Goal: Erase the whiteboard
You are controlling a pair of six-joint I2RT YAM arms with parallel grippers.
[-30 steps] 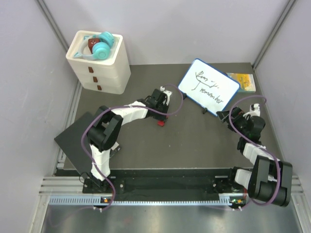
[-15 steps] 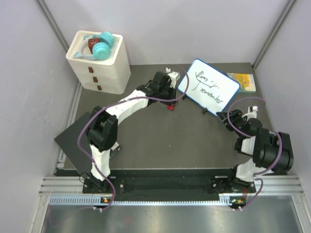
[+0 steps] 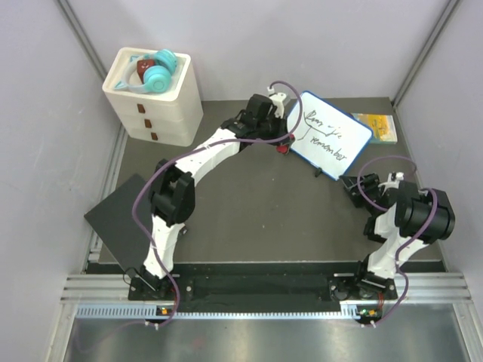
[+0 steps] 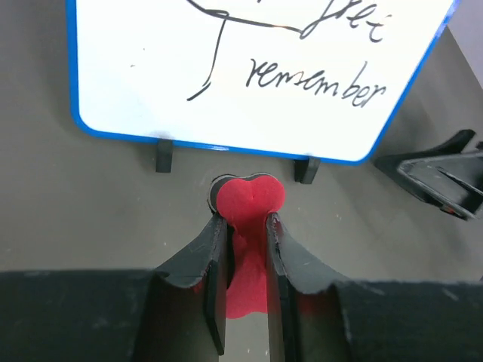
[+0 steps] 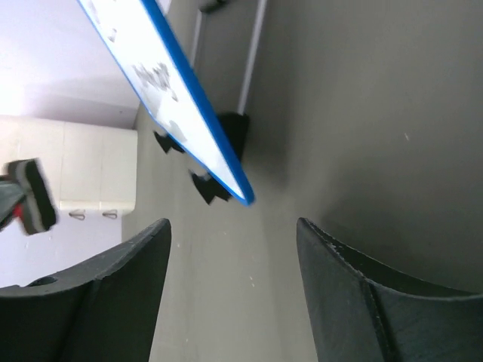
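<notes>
The whiteboard (image 3: pixel 328 136) stands tilted on small black feet at the back right, with black handwriting on it. The left wrist view shows it close ahead, the whiteboard (image 4: pixel 249 68) reading "remember". My left gripper (image 3: pixel 283 147) (image 4: pixel 243 219) is shut on a red eraser (image 4: pixel 249 197) (image 3: pixel 282 148), just short of the board's lower edge. My right gripper (image 3: pixel 349 183) (image 5: pixel 233 226) is open and holds nothing, by the board's near right corner. That blue-rimmed corner of the whiteboard (image 5: pixel 192 105) lies just beyond its fingertips.
A white drawer unit (image 3: pixel 155 113) stands at the back left with teal headphones (image 3: pixel 155 72) on top. A flat black panel (image 3: pixel 121 219) lies at the left edge. A small colourful book (image 3: pixel 376 127) lies behind the board. Grey walls close in on both sides.
My left arm has carried the red eraser from the middle of the table up to the whiteboard. The right gripper's jaws have narrowed somewhat and its arm has lowered it a little.
</notes>
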